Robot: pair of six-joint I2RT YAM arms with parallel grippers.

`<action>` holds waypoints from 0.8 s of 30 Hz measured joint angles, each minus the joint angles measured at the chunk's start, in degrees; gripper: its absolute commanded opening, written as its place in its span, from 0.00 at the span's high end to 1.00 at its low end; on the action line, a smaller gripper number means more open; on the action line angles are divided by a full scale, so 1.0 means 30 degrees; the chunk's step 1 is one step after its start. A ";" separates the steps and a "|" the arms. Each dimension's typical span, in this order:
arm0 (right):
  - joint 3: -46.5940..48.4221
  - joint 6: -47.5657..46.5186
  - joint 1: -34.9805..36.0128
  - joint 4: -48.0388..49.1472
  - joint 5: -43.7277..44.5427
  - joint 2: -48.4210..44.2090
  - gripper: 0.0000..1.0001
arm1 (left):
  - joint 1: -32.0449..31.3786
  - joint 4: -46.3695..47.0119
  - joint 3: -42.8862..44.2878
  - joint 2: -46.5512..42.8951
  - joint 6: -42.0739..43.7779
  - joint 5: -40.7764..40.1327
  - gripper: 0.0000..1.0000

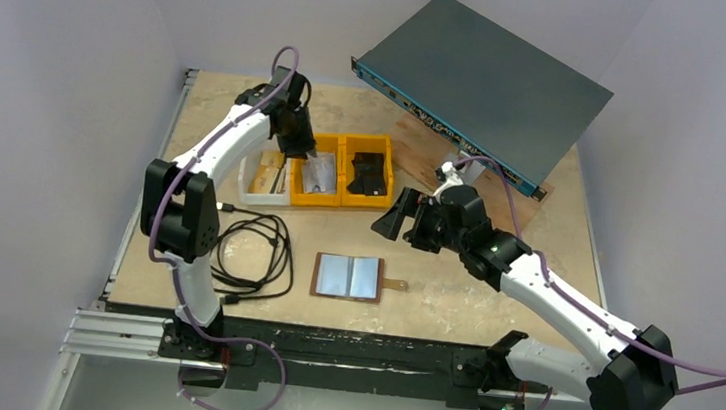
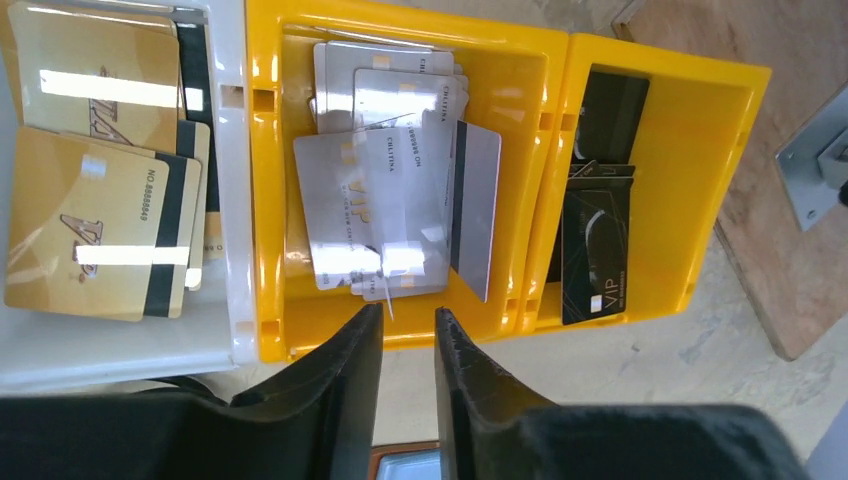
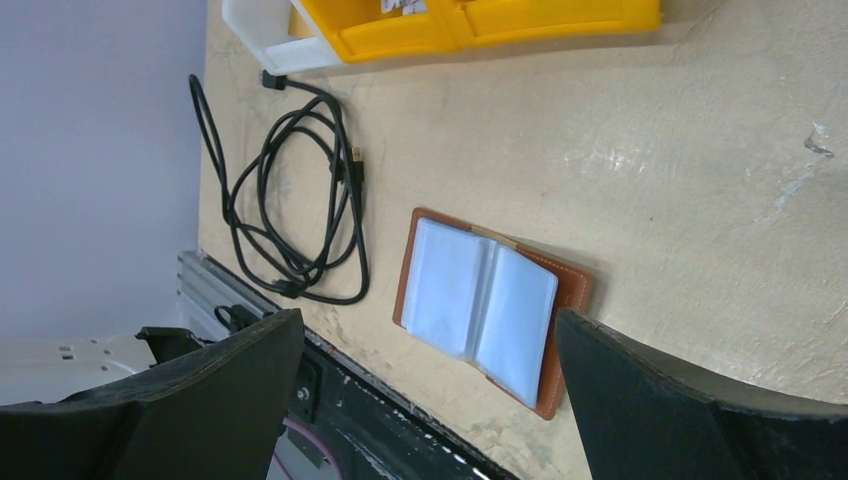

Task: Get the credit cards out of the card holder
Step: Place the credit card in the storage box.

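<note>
The brown card holder (image 1: 347,276) lies open and flat on the table, its clear silvery-blue pockets up; no card shows in them in the right wrist view (image 3: 490,310). Grey credit cards (image 2: 380,190) lie piled in the left yellow bin (image 2: 500,80). Gold cards (image 2: 90,200) lie in the white bin (image 2: 232,200). My left gripper (image 2: 408,312) hovers over the left yellow bin (image 1: 317,175), jaws a little apart, just letting go of a grey card. My right gripper (image 3: 428,318) is wide open and empty above the holder, up and right of it in the top view (image 1: 400,219).
Black VIP cards (image 2: 595,250) lie in the right yellow bin (image 1: 367,173). A coiled black cable (image 1: 254,250) lies left of the holder. A blue-grey rack unit (image 1: 482,76) rests on a wooden board (image 1: 424,151) at the back right.
</note>
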 measured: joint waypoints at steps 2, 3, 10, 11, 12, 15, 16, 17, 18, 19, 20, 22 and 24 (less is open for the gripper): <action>0.0000 -0.0087 0.0000 -0.0080 0.0007 0.0051 0.01 | 0.0022 -0.0175 0.0313 0.0335 0.0262 0.0022 0.59; 0.0000 -0.0124 0.0000 -0.0080 0.0015 0.0102 0.01 | 0.0029 -0.0240 0.0342 0.0379 0.0350 0.0036 0.57; 0.0109 -0.0240 0.1202 -0.0087 0.0721 0.1603 0.01 | 0.0102 -0.0561 0.0087 -0.0138 0.0729 0.0466 0.55; 0.0277 -0.0248 0.1632 -0.0153 0.0991 0.2076 0.03 | 0.0102 -0.0561 -0.0248 -0.0590 0.0772 0.0597 0.55; 0.0532 -0.0240 0.2127 -0.0197 0.1195 0.2637 0.05 | 0.0102 -0.0517 -0.0685 -0.1122 0.0794 0.0765 0.55; 0.1406 -0.0226 0.3497 -0.0189 0.1960 0.4138 0.14 | 0.0102 -0.0313 -0.2885 -0.3694 0.0780 0.1326 0.54; 0.1727 -0.0219 0.3956 -0.0189 0.2215 0.4612 0.18 | 0.0102 -0.0233 -0.3585 -0.4524 0.0772 0.1443 0.54; 0.2018 -0.0211 0.4335 -0.0189 0.2492 0.5049 0.22 | 0.0102 -0.0175 -0.4437 -0.5566 0.0758 0.1588 0.54; 0.2346 -0.0211 0.4692 -0.0197 0.2747 0.5537 0.24 | 0.0102 -0.0073 -0.5311 -0.6623 0.0729 0.1741 0.54; 0.2703 -0.0211 0.5020 -0.0211 0.3053 0.6054 0.24 | 0.0102 0.0007 -0.6244 -0.7730 0.0692 0.1880 0.53; 0.3089 -0.0211 0.5326 -0.0255 0.3359 0.6608 0.25 | 0.0102 0.0117 -0.7067 -0.8641 0.0678 0.1974 0.53; 0.3869 -0.0219 0.5887 -0.0503 0.3963 0.7759 0.29 | 0.0102 0.0153 -0.8524 -1.0134 0.0656 0.2157 0.53; 0.4714 -0.0226 0.6470 -0.1078 0.4641 0.8925 0.34 | 0.0102 0.0262 -1.0112 -1.1482 0.0612 0.2302 0.53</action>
